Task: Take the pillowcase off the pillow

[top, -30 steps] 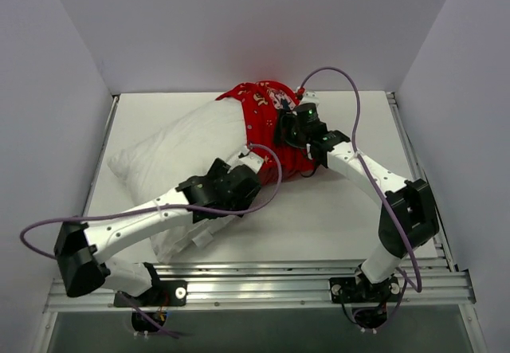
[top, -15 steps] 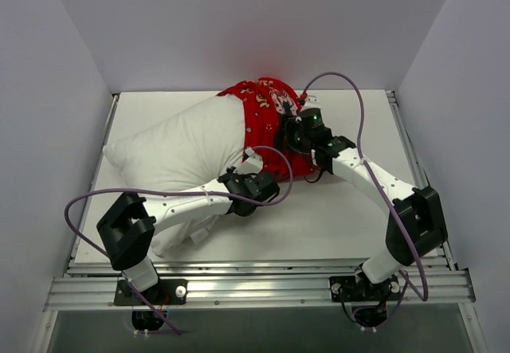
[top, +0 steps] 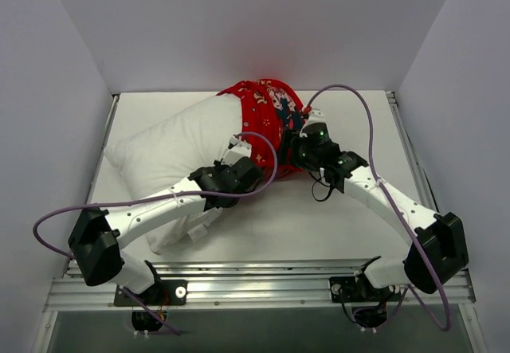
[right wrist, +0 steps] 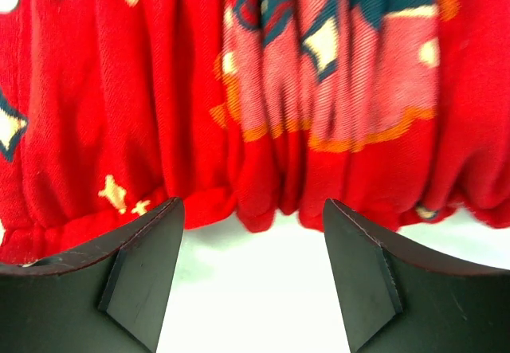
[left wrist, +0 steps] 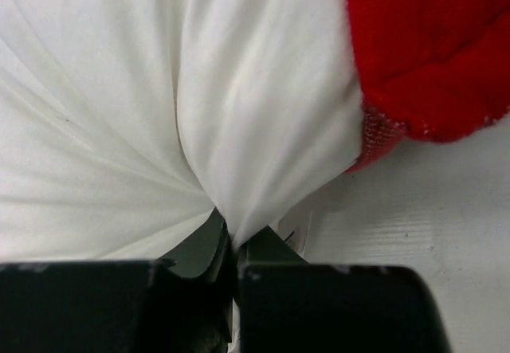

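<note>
Top external view places the pillow [top: 171, 150] diagonally on the table [top: 335, 217], left of centre, with the pillowcase [top: 267, 106] bunched over its far right end. Only the left wrist view reveals the left gripper [left wrist: 231, 237] clenched on a pinch of white pillow cloth beside the red hem. Right wrist view shows the right gripper [right wrist: 251, 233] spread apart, grasping nothing, just near of the gathered red fabric.

We see the pillow [top: 171, 150] lying slantwise on the left half of the table [top: 335, 217], its far right end inside the pillowcase [top: 267, 110] at the back middle. The left gripper [left wrist: 231, 245] meets the pillow's near edge just left of the pillowcase, and the right gripper [right wrist: 251, 209] sits at the pillowcase's near right side.
</note>
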Robot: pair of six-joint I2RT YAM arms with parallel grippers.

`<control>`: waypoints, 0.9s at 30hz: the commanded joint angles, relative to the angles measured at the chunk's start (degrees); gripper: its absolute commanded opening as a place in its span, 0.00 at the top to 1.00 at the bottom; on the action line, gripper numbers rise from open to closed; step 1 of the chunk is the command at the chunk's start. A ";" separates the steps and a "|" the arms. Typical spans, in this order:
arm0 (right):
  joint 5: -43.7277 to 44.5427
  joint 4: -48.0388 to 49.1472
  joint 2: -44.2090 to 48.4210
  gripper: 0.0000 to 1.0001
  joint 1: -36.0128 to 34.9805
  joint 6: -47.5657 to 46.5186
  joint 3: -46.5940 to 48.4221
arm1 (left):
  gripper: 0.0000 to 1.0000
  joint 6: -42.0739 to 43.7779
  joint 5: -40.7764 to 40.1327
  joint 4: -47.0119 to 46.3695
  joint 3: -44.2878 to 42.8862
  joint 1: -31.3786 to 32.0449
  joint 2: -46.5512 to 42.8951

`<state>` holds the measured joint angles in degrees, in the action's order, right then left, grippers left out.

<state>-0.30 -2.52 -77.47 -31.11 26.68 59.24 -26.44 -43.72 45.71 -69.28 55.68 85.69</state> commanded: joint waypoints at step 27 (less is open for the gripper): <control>12.33 -5.03 -11.65 1.00 30.84 16.48 17.37 | 0.98 19.22 -2.15 7.98 -15.53 -24.90 -16.61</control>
<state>-4.56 -5.89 -88.33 -6.63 42.30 69.95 -14.24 -30.50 46.72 -78.70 37.23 75.20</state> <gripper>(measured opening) 0.067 0.053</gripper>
